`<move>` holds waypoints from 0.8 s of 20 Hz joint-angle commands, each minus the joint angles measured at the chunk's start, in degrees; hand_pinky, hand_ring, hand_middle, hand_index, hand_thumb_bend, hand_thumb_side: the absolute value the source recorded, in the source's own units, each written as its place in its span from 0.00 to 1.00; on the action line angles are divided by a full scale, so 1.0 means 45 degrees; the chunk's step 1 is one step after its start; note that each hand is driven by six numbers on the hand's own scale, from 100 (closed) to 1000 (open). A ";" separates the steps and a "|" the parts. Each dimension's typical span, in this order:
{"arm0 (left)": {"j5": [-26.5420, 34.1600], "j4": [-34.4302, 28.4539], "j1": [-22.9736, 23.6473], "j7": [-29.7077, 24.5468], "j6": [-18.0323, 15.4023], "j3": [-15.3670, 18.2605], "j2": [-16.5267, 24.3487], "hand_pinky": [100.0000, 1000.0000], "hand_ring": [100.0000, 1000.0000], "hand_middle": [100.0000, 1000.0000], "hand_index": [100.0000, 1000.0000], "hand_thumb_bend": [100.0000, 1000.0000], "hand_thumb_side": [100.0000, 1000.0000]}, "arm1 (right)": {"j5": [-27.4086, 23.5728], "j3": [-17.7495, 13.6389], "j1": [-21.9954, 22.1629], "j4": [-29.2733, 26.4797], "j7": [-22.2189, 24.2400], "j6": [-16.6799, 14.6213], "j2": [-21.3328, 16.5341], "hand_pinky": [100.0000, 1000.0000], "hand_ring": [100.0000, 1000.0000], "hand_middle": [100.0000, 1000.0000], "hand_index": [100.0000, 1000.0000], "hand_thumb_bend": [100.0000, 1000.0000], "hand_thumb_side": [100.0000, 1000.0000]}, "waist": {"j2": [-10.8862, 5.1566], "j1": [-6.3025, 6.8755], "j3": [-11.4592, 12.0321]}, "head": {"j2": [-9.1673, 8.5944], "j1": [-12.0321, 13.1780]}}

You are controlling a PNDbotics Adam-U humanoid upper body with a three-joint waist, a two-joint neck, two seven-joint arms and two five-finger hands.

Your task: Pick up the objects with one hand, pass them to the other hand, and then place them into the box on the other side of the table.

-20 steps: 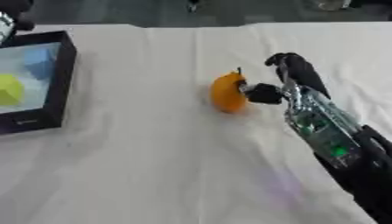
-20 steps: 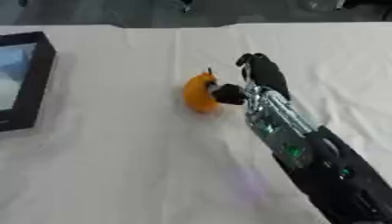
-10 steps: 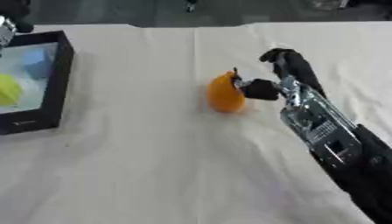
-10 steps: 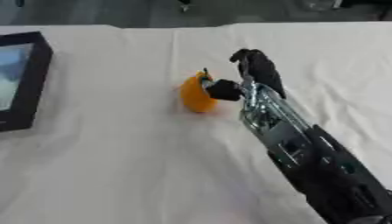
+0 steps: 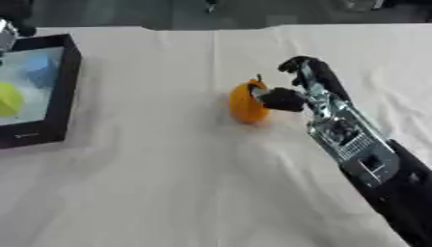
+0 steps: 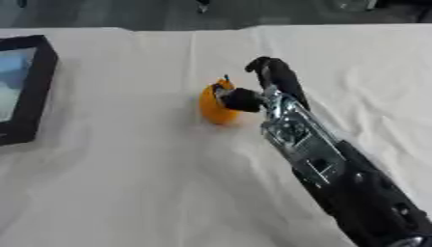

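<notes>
Black box (image 5: 66,91) sits at the left edge of the frame, holding a yellow and a blue item, as the drop target. Orange fruit (image 5: 246,102) lies on the cloth (image 5: 152,183) at centre. Just right of it, the right hand (image 5: 291,94) has its thumb touching the fruit and fingers curled above, not clamped yet, probably closing in to grasp it; left hand partly seen at the top-left corner.

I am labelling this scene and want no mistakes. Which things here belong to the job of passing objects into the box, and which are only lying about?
Belong to the job:
- orange fruit-shaped object
- right hand, thumb against the orange object
- black box at the table's left, already holding a yellow object and a blue object

Only lying about:
- white tablecloth, which merely covers the table
</notes>
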 commanded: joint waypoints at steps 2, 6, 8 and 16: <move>-0.0092 -0.0166 -0.0142 0.0000 -0.0093 0.0217 0.0486 1.00 0.79 0.88 0.73 0.00 0.52 | -0.0870 0.0165 -0.0112 -0.0207 -0.0585 0.0100 -0.0164 0.78 0.73 0.76 0.74 0.39 0.34 | -0.0108 -0.0179 0.0042 | -0.0056 -0.0113; -0.0120 -0.0166 -0.0157 0.0002 -0.0088 0.0188 0.0441 1.00 0.80 0.88 0.73 0.00 0.53 | -0.1587 0.0436 -0.0115 0.0121 -0.1208 0.0100 -0.0146 0.79 0.74 0.76 0.74 0.39 0.31 | -0.0043 -0.0205 0.0077 | -0.0078 -0.0137; -0.0136 -0.0166 -0.0167 0.0000 -0.0090 0.0174 0.0423 1.00 0.79 0.88 0.73 0.00 0.53 | -0.1941 0.0554 -0.0111 0.0301 -0.1557 0.0100 -0.0130 0.79 0.74 0.77 0.74 0.41 0.34 | -0.0007 -0.0214 0.0104 | -0.0088 -0.0143; -0.0192 -0.0166 -0.0182 0.0047 -0.0065 0.0149 0.0338 1.00 0.80 0.88 0.72 0.00 0.53 | -0.3386 0.1015 -0.0062 0.0951 -0.2910 0.0100 -0.0077 0.80 0.75 0.77 0.76 0.45 0.30 | 0.0141 -0.0227 0.0183 | -0.0155 -0.0166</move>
